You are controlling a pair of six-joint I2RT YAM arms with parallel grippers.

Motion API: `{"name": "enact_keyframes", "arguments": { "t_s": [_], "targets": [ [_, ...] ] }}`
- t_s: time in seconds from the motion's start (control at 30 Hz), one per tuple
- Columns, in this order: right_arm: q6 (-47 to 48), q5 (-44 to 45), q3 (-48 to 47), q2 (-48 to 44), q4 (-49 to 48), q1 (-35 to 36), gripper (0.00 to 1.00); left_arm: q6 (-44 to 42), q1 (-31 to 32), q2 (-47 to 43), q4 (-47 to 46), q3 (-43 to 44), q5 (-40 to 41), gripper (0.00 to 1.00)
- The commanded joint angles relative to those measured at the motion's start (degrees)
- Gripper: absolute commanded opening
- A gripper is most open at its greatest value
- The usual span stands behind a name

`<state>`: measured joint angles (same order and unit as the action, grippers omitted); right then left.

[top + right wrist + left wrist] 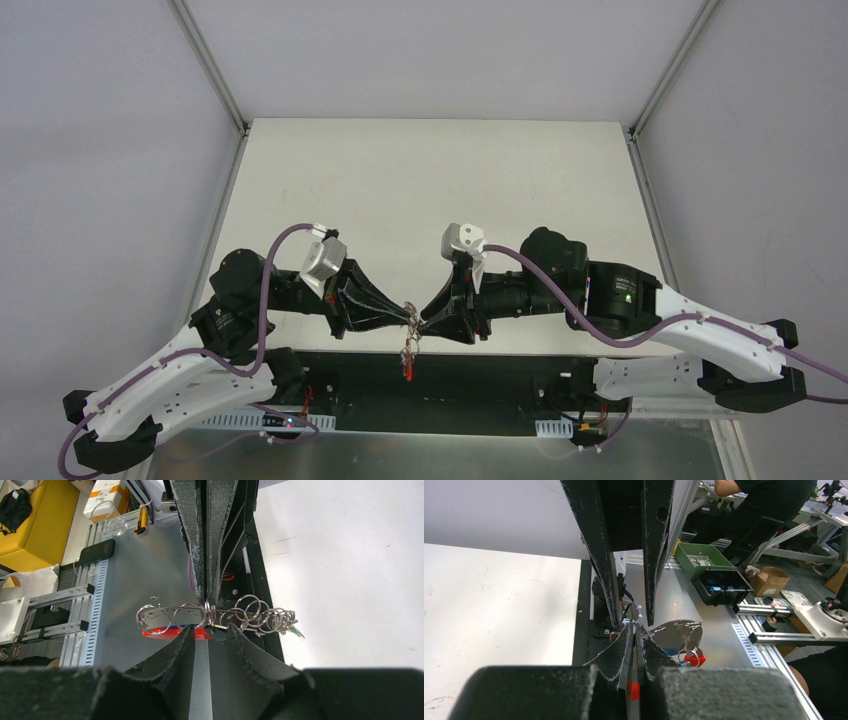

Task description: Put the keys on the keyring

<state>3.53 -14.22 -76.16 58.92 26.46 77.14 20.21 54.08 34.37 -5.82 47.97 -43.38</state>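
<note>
The pale, matte surface [430, 180] is the largest thing here; both black arms lean out over its near edge and meet tip to tip just short of that edge, in the air. The left fingers [194, 545] are long wedges faced with rough dark foam, and they are pressed together on the keyring [220, 616]; the right fingers [175, 655], of the same make, stand a little apart around it, and I cannot tell whether they pinch a loop. The keyring hangs mostly short of that edge between the two tips; it is a flat, shiny metal plate with thin silvery wire loops along it, hard and springy, with a red piece [167, 632] at the end that reaches past the edge. I judge it light, slick and apt to swing or twist; it is best taken flat across the wire. Of the keys [294, 629] only a green sliver shows, at the end over the pale surface.
</note>
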Motion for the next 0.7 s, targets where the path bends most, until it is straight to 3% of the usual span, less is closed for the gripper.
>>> {"name": "enact_keyframes", "arguments": {
  "t_s": [0.0, 0.67],
  "targets": [
    [1.5, -0.1, -0.5, -0.4, -3.0, 0.8, 0.32, 0.9, 0.6, -0.8, -5.5, 0.4, -0.6, 0.00],
    [3.8, 1.9, -0.7, 1.3, -4.6, 2.3, 0.26, 1.9, 0.5, -0.6, -7.5, -0.1, -0.8, 0.00]
  ]
}}
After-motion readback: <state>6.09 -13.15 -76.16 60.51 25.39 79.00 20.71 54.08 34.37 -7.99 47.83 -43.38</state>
